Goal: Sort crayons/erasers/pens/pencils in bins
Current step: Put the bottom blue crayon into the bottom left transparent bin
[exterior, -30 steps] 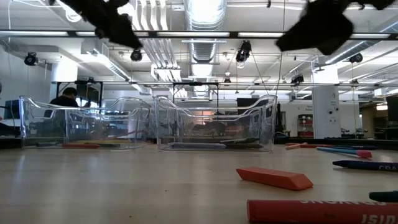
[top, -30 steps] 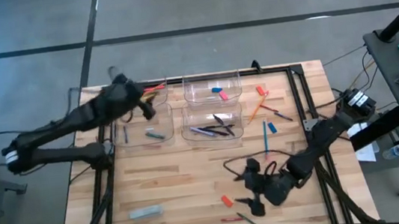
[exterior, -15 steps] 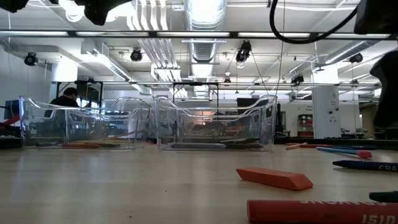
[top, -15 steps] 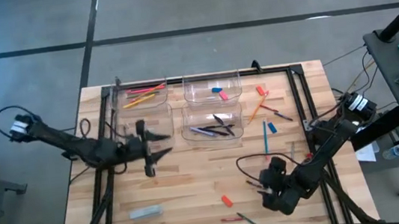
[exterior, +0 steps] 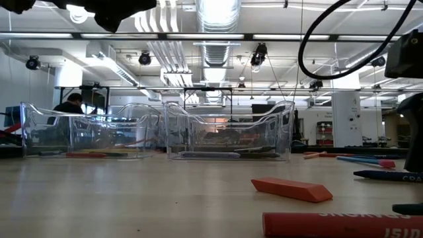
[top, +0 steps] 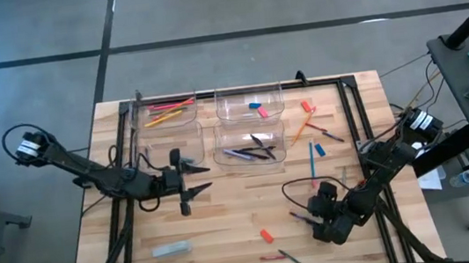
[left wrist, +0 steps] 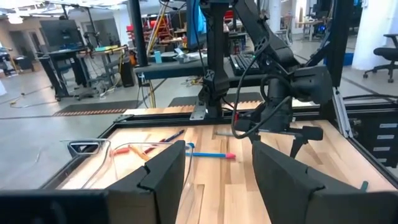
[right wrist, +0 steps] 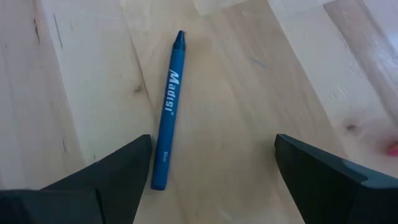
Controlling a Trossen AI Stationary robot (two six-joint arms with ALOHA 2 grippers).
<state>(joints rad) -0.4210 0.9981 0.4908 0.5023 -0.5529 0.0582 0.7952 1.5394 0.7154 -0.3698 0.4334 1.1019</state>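
Your right gripper [top: 302, 219] hung low over the near right of the table [top: 227, 221], fingers spread wide and holding nothing; in its wrist view a blue crayon [right wrist: 168, 137] lay flat on the wood between the two fingers [right wrist: 112, 180], touching neither. Near it, toward the near edge, you had an orange-red eraser [top: 266, 235] and a red crayon [top: 271, 257] lying loose beside a dark pen [top: 290, 257]; in the low view that eraser [exterior: 291, 188] sat just beyond the crayon [exterior: 340, 225].

Your left gripper [top: 194, 179] reached in from the left, level over the wood just near of the left bins, fingers parted and empty; its wrist view looked between its fingers [left wrist: 165, 171] across the table to your right arm [left wrist: 280, 93] and a blue pencil [left wrist: 208, 154] lying flat.

Four bins stood in a block at the far middle: the far-left bin [top: 140, 117] held orange, yellow and red pencils [top: 169, 112]; the far-right bin [top: 280, 100] held a blue eraser [top: 255, 105] and a pink one [top: 261, 111]; the near-right bin [top: 282, 148] held dark pens [top: 250, 152]; the near-left bin [top: 140, 155] had a blue stick [top: 186, 157] by the gripper, and whether it lay inside I cannot tell.

Right of the bins, more pencils, a crayon and a pen [top: 310, 132] lay scattered; a grey block [top: 170, 249] lay near left.
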